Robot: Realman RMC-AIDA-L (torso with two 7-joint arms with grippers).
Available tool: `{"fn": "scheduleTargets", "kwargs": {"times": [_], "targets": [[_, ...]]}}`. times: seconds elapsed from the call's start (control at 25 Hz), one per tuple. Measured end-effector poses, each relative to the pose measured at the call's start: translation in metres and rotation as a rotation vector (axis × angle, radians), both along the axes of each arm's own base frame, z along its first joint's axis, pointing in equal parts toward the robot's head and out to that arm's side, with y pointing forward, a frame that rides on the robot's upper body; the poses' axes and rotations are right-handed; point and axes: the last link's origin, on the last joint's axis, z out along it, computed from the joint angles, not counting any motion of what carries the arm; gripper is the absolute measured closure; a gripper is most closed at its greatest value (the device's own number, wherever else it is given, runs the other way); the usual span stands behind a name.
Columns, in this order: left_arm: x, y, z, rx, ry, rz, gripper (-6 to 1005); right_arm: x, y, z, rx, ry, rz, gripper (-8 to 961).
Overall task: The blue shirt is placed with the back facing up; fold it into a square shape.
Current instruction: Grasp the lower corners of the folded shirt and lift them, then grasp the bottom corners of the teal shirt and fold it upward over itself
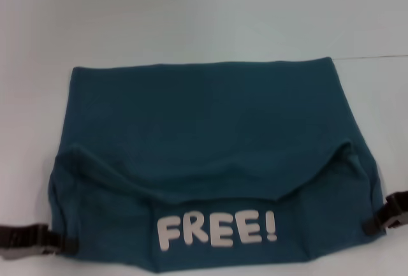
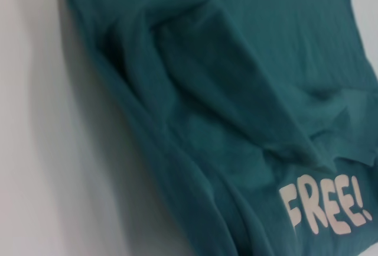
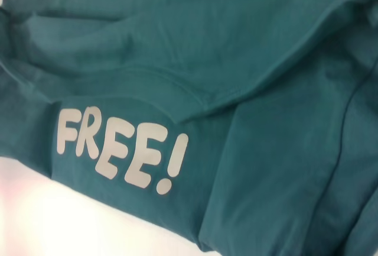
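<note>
The blue shirt point(image 1: 204, 136) lies spread across the white table. Its near part is turned over, so the white "FREE!" lettering point(image 1: 217, 230) faces up, and this part sags in folds between the two grippers. My left gripper point(image 1: 64, 245) is at the shirt's near left edge, with its tips closed on the cloth. My right gripper point(image 1: 371, 224) is at the near right edge, also closed on the cloth. The left wrist view shows bunched folds of the shirt point(image 2: 224, 108). The right wrist view shows the shirt point(image 3: 248, 49) and its lettering close up.
The white table point(image 1: 204, 14) stretches beyond the shirt at the back and on both sides. A thin seam line point(image 1: 382, 57) runs across the table at the back right.
</note>
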Motion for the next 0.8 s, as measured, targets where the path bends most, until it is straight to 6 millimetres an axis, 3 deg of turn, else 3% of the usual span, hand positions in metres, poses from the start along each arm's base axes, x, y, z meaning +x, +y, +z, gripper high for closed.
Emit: {"fn": "scheduleTargets", "kwargs": {"times": [0.2, 0.4, 0.6, 0.8], "targets": [[-0.006, -0.027, 0.008, -0.054, -0.016, 0.024, 982, -0.002, -0.009, 0.004, -0.054, 0.006, 0.005, 909], [-0.009, -0.037, 0.011, -0.08, -0.019, 0.031, 983, -0.003, -0.015, 0.004, -0.091, 0.023, 0.022, 909], [-0.014, -0.039, 0.013, -0.086, 0.007, 0.021, 982, -0.002, -0.019, 0.004, -0.105, 0.041, 0.057, 910], [-0.008, -0.028, 0.023, -0.06, -0.009, -0.034, 982, -0.004, -0.01, 0.014, -0.018, 0.085, 0.084, 910]]}}
